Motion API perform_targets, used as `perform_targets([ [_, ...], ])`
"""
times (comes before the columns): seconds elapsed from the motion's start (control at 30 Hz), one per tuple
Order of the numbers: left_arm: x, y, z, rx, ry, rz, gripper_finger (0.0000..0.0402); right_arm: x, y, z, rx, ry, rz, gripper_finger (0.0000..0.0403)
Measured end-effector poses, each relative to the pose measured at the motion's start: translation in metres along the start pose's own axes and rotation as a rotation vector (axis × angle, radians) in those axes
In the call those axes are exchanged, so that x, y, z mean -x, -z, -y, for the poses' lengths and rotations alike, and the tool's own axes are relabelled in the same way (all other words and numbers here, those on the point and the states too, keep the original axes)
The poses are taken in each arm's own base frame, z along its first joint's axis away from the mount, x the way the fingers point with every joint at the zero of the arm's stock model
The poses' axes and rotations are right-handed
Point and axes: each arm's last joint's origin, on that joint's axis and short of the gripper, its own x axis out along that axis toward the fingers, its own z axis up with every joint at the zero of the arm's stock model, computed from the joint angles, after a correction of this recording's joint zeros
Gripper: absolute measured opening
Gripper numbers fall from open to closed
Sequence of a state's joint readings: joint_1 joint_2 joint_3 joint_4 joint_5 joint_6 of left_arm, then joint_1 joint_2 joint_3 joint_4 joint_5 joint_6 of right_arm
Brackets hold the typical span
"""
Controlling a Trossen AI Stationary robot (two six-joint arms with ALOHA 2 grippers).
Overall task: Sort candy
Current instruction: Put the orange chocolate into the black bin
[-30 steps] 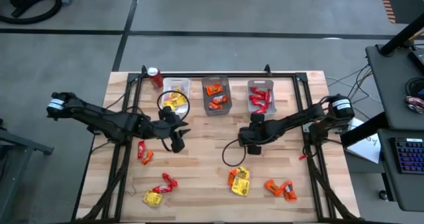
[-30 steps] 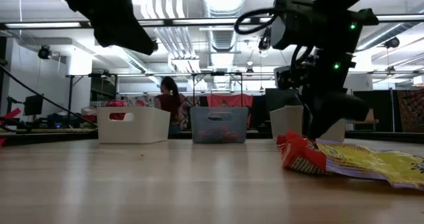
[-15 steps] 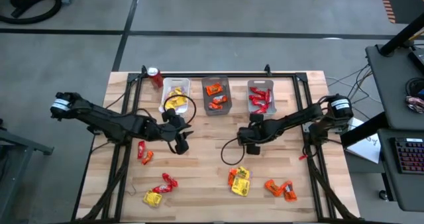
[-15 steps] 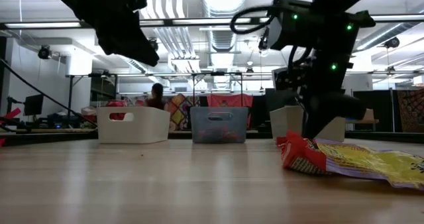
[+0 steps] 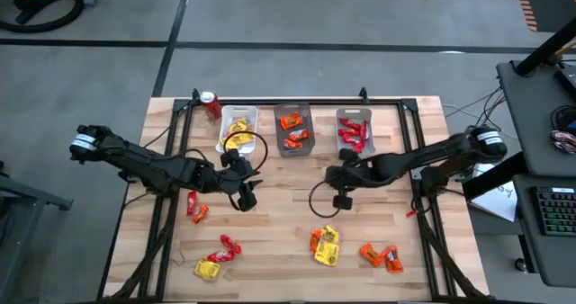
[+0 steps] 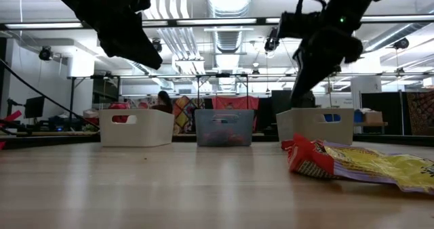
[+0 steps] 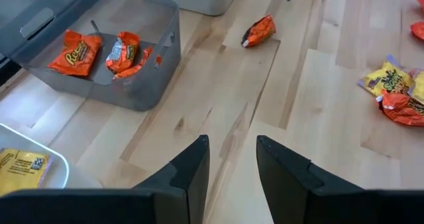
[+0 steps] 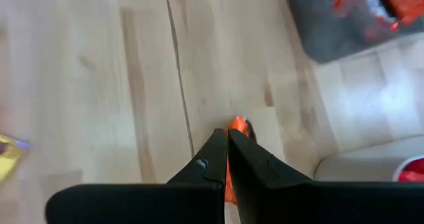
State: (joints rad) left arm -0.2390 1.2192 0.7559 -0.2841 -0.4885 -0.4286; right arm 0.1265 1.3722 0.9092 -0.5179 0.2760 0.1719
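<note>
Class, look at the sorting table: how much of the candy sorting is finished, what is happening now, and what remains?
Done: candy sits sorted by colour, yellow in the white bin, orange in the grey bin, red in the third bin.
In hand: the right claw is shut above an orange packet; whether it grips it is unclear. The left claw is open and empty.
Left: loose candy across the table's near half.

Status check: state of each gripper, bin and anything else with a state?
left gripper: open, empty, over the table near the white bin.
right gripper: shut, above an orange candy that lies on the table.
white bin: holds yellow candy.
grey bin: holds orange candy.
right-hand bin: holds red candy.
soda can: upright.
loose candy: unsorted on the table.
</note>
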Motion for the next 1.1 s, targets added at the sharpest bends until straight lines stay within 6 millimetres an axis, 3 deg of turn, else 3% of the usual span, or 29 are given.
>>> perform_targets([
  [0.13,0.000,0.000,0.001,-0.002,0.003,0.000,0.0109,0.002,0.002,0.000,0.022,-0.026,-0.013,0.0016],
  [0.23,0.001,0.000,0.001,-0.003,0.004,0.000,0.0109,-0.005,0.007,-0.002,0.015,-0.035,-0.084,0.0044],
  [0.5,0.001,0.000,0.001,0.000,0.006,0.005,0.0109,-0.040,0.018,-0.006,0.030,0.079,-0.211,0.0155],
  [0.7,0.001,0.000,0.001,0.002,0.007,0.007,0.0109,-0.067,0.025,-0.004,0.011,0.107,-0.295,0.0191],
  [0.87,0.000,-0.001,0.002,0.003,0.008,0.010,0.0109,-0.076,0.024,0.000,-0.029,0.054,-0.308,0.0174],
  [1.1,-0.003,0.001,0.003,0.000,0.003,-0.001,0.0109,-0.072,0.022,0.002,-0.040,0.020,-0.294,0.0064],
])
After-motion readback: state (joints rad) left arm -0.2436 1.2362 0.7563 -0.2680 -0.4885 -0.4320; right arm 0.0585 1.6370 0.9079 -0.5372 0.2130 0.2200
